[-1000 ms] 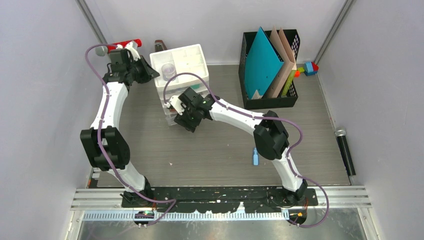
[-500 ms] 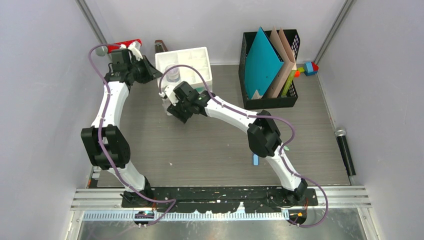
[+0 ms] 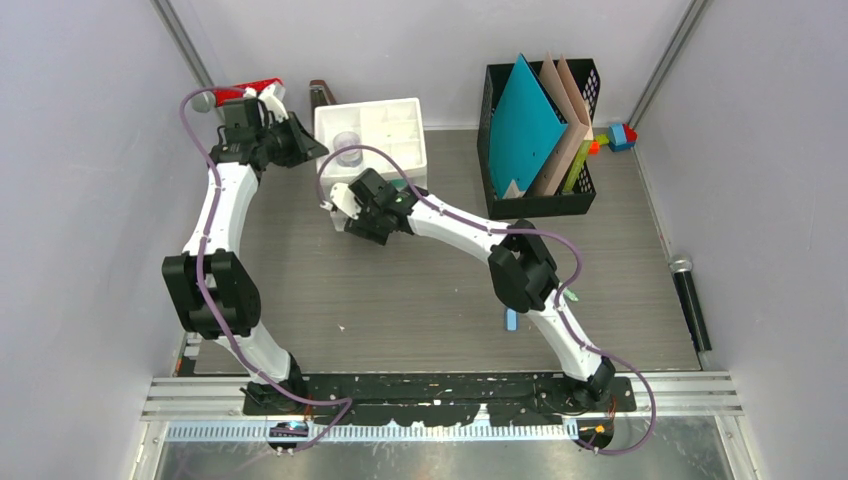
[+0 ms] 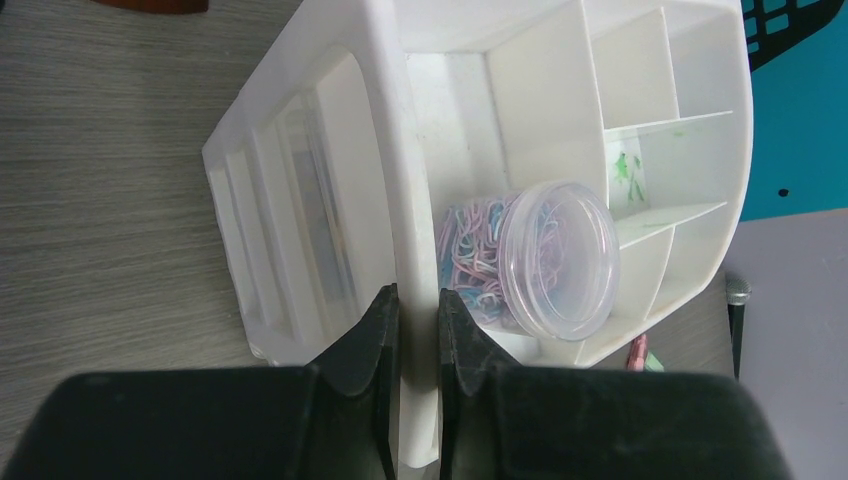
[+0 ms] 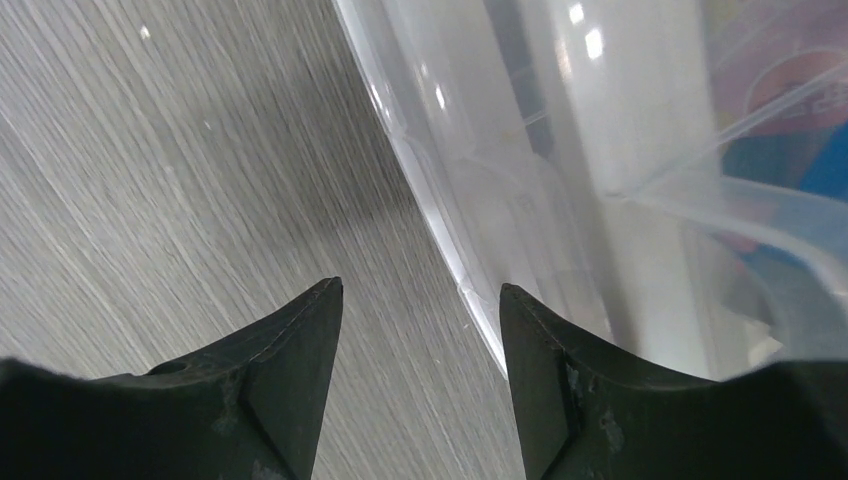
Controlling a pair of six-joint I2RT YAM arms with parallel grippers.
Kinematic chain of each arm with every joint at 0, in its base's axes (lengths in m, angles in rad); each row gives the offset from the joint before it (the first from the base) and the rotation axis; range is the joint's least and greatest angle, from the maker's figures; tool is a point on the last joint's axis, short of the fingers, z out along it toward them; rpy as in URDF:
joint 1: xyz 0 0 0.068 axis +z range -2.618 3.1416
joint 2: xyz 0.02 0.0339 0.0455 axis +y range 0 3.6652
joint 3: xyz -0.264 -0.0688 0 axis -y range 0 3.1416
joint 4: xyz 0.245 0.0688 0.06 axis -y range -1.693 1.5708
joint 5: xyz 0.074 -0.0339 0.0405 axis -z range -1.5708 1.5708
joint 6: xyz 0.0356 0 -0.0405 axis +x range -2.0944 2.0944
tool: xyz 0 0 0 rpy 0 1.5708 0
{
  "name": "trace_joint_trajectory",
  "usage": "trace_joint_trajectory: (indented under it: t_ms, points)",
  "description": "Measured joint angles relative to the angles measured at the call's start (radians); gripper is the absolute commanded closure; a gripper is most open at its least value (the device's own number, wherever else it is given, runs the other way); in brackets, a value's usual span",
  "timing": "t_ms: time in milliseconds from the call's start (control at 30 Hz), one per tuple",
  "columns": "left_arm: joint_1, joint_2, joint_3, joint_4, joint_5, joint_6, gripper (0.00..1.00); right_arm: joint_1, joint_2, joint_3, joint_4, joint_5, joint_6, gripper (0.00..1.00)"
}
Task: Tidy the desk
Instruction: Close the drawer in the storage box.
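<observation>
Left pincer [image 4: 415,295] pinched the wall of the white tray [image 4: 398,120]; right pincer [image 5: 420,286] stood wide by its clear drawer [image 5: 520,150]. Tidying was not done: a blue thing [image 3: 511,320] lay loose on the worktop [image 3: 400,300]. One tray box held a jar [image 4: 555,260] of clips; the black rack [image 3: 540,207] held folders [image 3: 525,120].

organizer [image 3: 400,128] slid back, right fingers [image 5: 272,398] followed

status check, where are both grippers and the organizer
Left gripper shut on white organizer rim. Right gripper open, low over desk by its clear drawers. Paper-clip jar inside; black file holder stands clear.
</observation>
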Motion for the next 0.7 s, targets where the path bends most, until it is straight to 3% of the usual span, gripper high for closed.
trace_joint_trajectory:
  t_ms: [133,300,700]
  points:
    - [0.000,-0.009,-0.013,-0.002,0.010,0.010,0.99,-0.002,-0.007,-0.013,-0.027,0.000,-0.065,0.33]
    - [-0.006,-0.045,-0.050,0.000,0.016,0.008,0.82,-0.002,-0.029,-0.018,-0.111,-0.024,-0.099,0.33]
    - [-0.019,-0.108,-0.117,-0.110,0.141,-0.036,0.70,-0.009,-0.209,-0.186,-0.257,-0.113,-0.114,0.32]
